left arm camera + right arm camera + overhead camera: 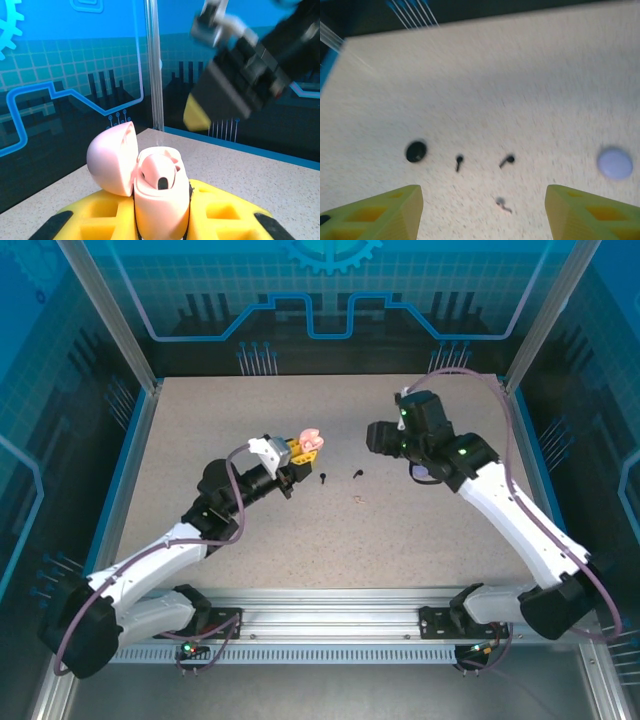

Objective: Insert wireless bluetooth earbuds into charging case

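Pinched in the left gripper (162, 220), the open pink case (160, 192) stands ready; next the spread, empty right gripper (483, 196) must lower onto the blurred, possibly pink earbud (503, 205).

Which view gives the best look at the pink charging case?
Left wrist: the pink case sits close up, lid hinged open, clamped in the left gripper. Top external shows the case as a small pink blob at that gripper's tip.
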Motion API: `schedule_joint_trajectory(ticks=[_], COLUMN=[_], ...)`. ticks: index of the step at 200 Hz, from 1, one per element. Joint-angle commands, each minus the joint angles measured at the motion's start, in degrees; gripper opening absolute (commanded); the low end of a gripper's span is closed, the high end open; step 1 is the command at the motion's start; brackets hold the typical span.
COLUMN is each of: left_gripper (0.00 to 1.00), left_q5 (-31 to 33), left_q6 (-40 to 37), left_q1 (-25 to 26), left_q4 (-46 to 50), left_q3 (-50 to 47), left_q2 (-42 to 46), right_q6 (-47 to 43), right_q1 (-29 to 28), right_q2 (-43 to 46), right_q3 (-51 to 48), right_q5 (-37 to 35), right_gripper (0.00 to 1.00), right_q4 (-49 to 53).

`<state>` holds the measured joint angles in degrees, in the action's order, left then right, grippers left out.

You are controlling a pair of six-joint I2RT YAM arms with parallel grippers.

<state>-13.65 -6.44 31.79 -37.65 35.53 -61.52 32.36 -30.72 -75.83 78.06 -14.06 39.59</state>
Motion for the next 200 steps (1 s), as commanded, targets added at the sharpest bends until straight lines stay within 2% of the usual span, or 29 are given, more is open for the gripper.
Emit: schedule_joint_trajectory(ticks=[1, 33, 77, 139, 200], left_gripper=[0.00, 0.00, 0.00, 0.00, 0.00], left_q5=[1.72, 2.34, 2.67, 2.64, 2.14], left_q6=[-0.46, -0.55, -0.69, -1.11, -1.14], left_q1=[0.34, 0.38, 0.25, 0.20, 0.29], left_q4=[-2.69, -1.42, -0.06, 0.50, 0.86], left_q3=[-0.71, -1.12, -1.84, -1.52, -0.80], left_q2=[1.49, 3.17, 5.48, 6.04, 5.44], right_q6=[3.91, -4.33, -15.39, -19.11, -19.42], right_q1=[0.66, -0.11, -2.27, -4.26, -4.08], right_q2=[-6.34, -18.97, -32.81, -40.59, -42.70], right_q3=[-3.40, 0.49, 7.63, 11.36, 9.85], right_q5=[4.85, 8.89, 6.91, 4.14, 3.53], right_gripper=[0.66, 0.63, 0.57, 0.51, 0.47], right_q4=[1.03, 2.33, 8.49, 12.55, 11.96])
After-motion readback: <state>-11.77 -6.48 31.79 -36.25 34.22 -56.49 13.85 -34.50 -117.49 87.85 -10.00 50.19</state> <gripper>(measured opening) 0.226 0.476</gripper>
